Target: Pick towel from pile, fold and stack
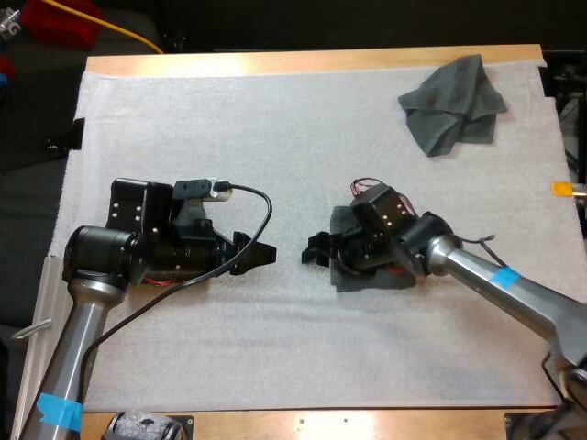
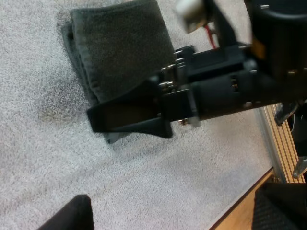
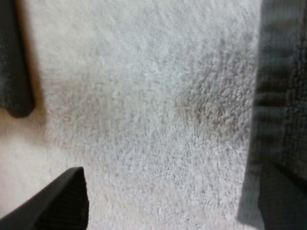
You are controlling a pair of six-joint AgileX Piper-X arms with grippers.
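Left gripper (image 1: 261,253): jaws parted, its two black fingers (image 2: 67,215) standing apart with nothing between them but bare white mat (image 1: 275,137); tips point toward the right arm, high over the mat's middle. Right gripper (image 1: 312,249): jaws likewise parted and empty, one finger (image 3: 57,206) to one side of a patch of bare mat, the other beside the towel's edge; tips face the left gripper's tips, the two near each other but apart. From the left wrist the right gripper (image 2: 103,120) shows side-on, in front of the towel's near corner. Folded towel (image 1: 362,280): dark grey-green, lying flat on the mat under and just behind the right gripper's wrist, layered edges visible (image 2: 120,48); its border runs next to the right gripper's open span (image 3: 280,72); gripped by neither arm. Crumpled towel (image 1: 454,105): same dark grey-green cloth, loose and rumpled, at the mat's far right corner, well apart from both grippers and from the folded piece. Wooden table (image 1: 321,60): light rim showing along the mat's far side.
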